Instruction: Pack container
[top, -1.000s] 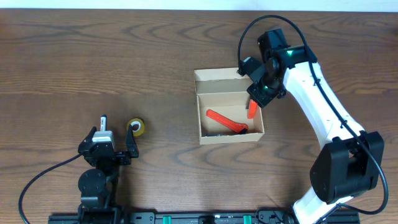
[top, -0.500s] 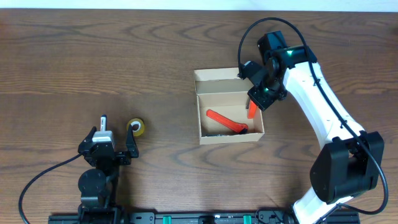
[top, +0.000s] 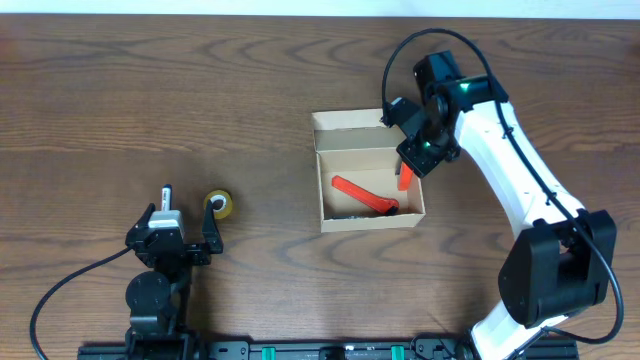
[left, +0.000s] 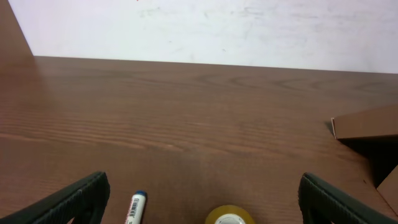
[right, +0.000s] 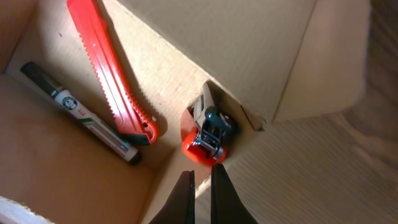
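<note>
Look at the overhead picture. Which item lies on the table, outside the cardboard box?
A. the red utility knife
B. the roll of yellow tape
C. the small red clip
B: the tape roll sits on the table, well to the left of the box, while the knife and the clip lie inside it.

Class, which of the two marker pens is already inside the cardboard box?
The black pen beside the red knife in the box; the white pen lies on the table by the yellow tape.
</note>
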